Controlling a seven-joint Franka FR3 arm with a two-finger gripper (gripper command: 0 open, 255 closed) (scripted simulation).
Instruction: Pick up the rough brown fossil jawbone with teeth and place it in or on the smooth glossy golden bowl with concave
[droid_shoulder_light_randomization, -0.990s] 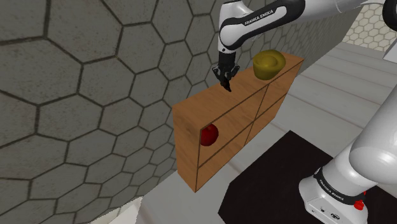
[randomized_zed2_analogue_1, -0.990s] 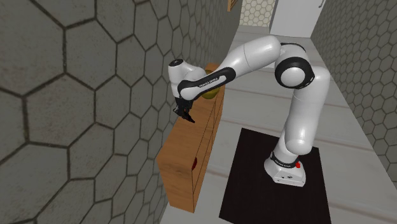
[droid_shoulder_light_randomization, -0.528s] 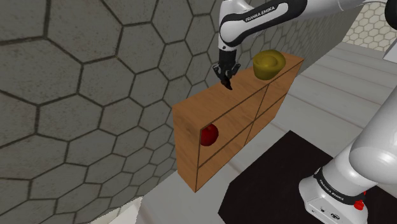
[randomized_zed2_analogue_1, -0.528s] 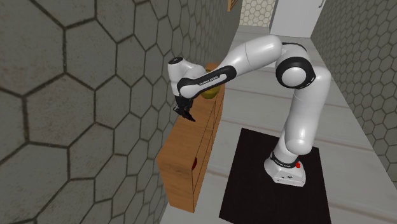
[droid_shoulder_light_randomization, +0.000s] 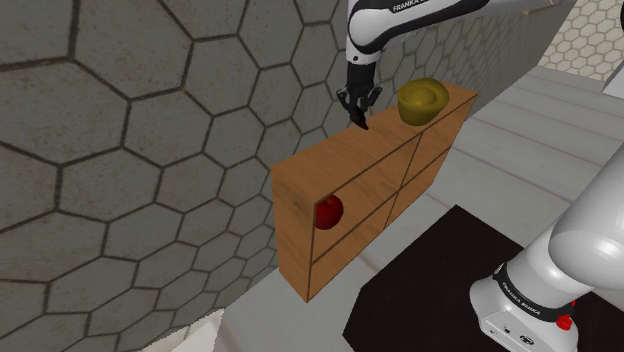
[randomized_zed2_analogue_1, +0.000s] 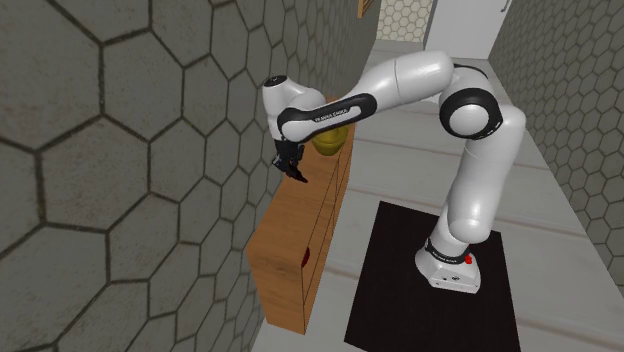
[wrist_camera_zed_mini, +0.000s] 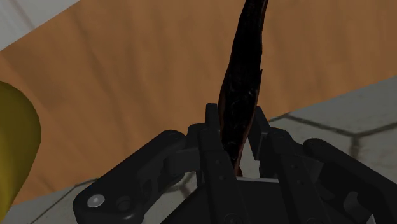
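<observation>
In the wrist view my gripper (wrist_camera_zed_mini: 236, 137) is shut on a dark brown, rough jawbone (wrist_camera_zed_mini: 245, 70) that sticks out past the fingertips over the wooden cabinet top (wrist_camera_zed_mini: 146, 83). A yellow edge of the golden bowl (wrist_camera_zed_mini: 16, 149) shows beside the gripper. From the shoulder view the gripper (droid_shoulder_light_randomization: 358, 113) hangs above the cabinet top (droid_shoulder_light_randomization: 350, 165), to the left of the golden bowl (droid_shoulder_light_randomization: 422, 100) that stands on the cabinet's far end. In the second exterior view the gripper (randomized_zed2_analogue_1: 292, 170) hovers with the dark jawbone (randomized_zed2_analogue_1: 298, 176) just in front of the bowl (randomized_zed2_analogue_1: 329, 143).
A red round object (droid_shoulder_light_randomization: 329, 211) sits in an open compartment on the cabinet's front. A hexagon-tiled wall (droid_shoulder_light_randomization: 150, 130) runs close behind the cabinet. The arm's base (droid_shoulder_light_randomization: 525, 300) stands on a black mat (droid_shoulder_light_randomization: 430, 290) on the floor.
The gripper has risen from the cabinet top with the jawbone held in it, and the arm's wrist has lifted higher.
</observation>
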